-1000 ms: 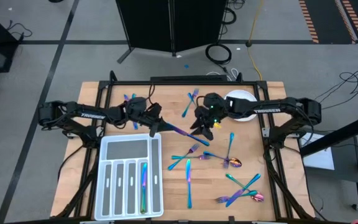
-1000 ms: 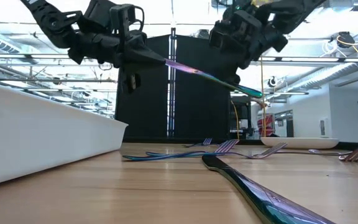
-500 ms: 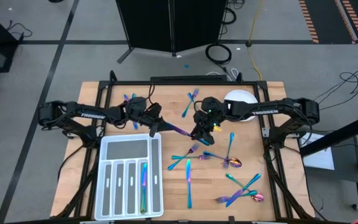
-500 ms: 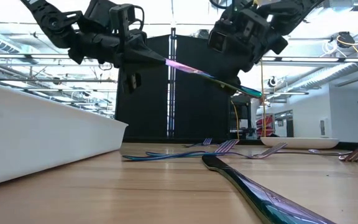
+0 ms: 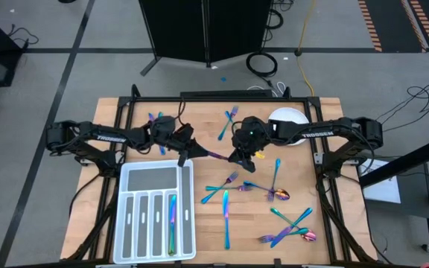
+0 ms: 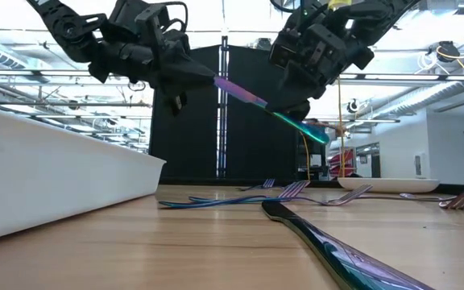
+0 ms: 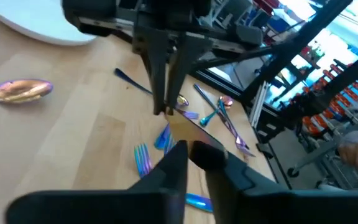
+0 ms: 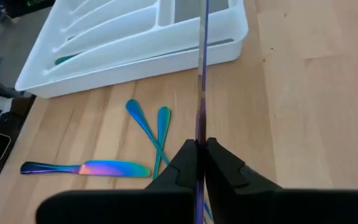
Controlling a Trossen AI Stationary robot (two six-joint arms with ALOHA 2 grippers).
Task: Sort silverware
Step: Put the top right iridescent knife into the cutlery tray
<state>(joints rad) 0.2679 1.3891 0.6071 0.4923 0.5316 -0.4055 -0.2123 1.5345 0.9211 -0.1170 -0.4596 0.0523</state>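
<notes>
An iridescent knife [image 5: 214,155] hangs in the air between my two grippers, above the table's middle. My left gripper [image 5: 191,151] is at its pink end [image 6: 222,81]. My right gripper [image 5: 238,156] is shut farther along it. In the low view the knife [image 6: 244,95] slopes down to a teal end [image 6: 321,135] that sticks out past my right gripper. Other silverware [image 5: 226,195] lies loose on the wood on the right half. One piece [image 5: 172,223] lies in the white tray [image 5: 123,195]. My left gripper has the knife's pink end [image 7: 188,134] between its two fingertips, coming level from the table's left, along the knife. That end is clear of the table. My right gripper pinches the knife partway along [image 8: 201,134] between its shut fingers, slanting down from the table's right. The knife is edge-on between them and runs toward the tray; a short teal piece sticks out behind.
The white compartmented tray [image 8: 135,43] stands at the near left, just below the knife. A round white plate [image 5: 289,123] sits at the far right. Forks [image 5: 228,123] lie at the far middle, and more pieces [image 5: 289,232] lie near the front right edge.
My right gripper has shut on the knife, which my left gripper held out. My left gripper has rolled a little. The knife now slopes more steeply, its teal end lower than before, and stays clear of the table.
</notes>
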